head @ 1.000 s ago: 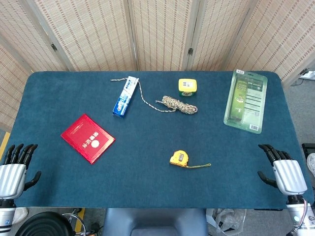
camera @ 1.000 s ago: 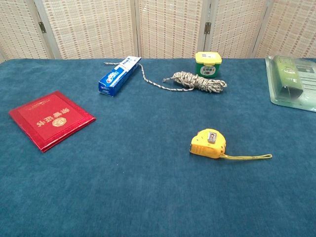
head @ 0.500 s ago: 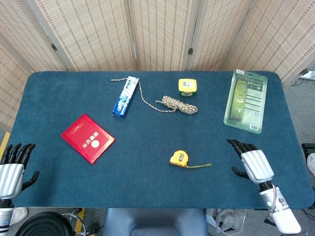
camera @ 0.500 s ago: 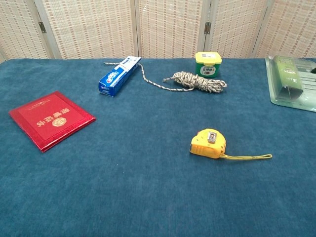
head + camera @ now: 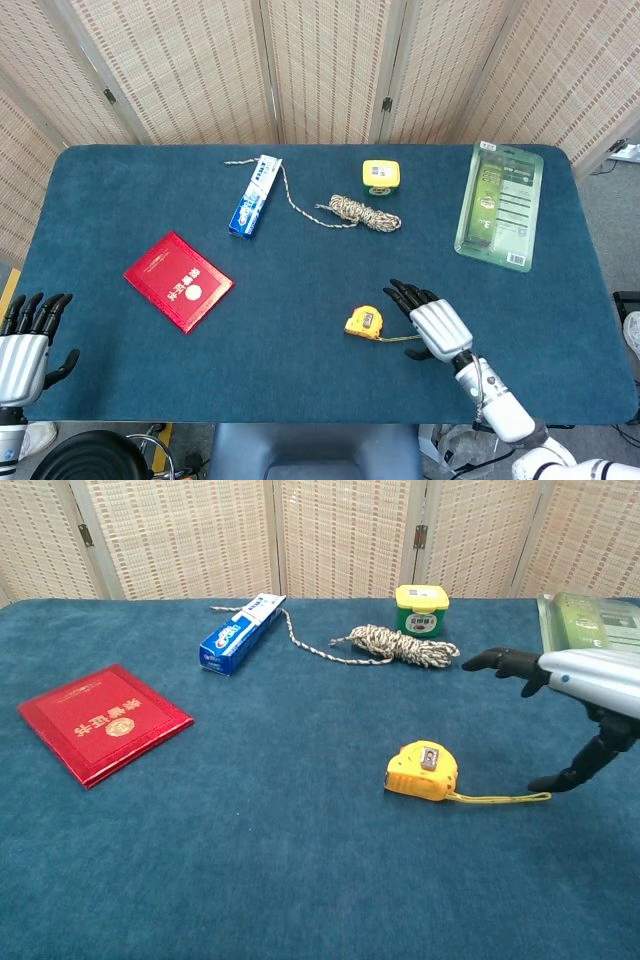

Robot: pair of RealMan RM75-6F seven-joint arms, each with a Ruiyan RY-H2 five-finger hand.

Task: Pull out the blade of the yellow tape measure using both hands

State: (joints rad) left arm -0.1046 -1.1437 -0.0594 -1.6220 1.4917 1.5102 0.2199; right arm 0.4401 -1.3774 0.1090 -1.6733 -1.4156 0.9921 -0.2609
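Yellow tape measure (image 5: 363,322) lies flat, strap trailing right; right robot hand (image 5: 432,325) spread, empty.

A folding screen (image 5: 320,70) of woven, straw-coloured panels in pale frames stands behind the far edge of the table (image 5: 300,380), and small dark hinges (image 5: 386,104) join the panels. The table is covered edge to edge in a dark blue-green cloth with rounded corners. In the head view a strip of grey floor (image 5: 612,185) shows past the right edge, and a bit of yellow line (image 5: 8,292) on the floor shows past the left edge. Below the near edge sit a grey base (image 5: 300,450) at the middle and a round black object (image 5: 95,460) near the left corner. The light is even and soft, with hardly any shadow on the cloth.
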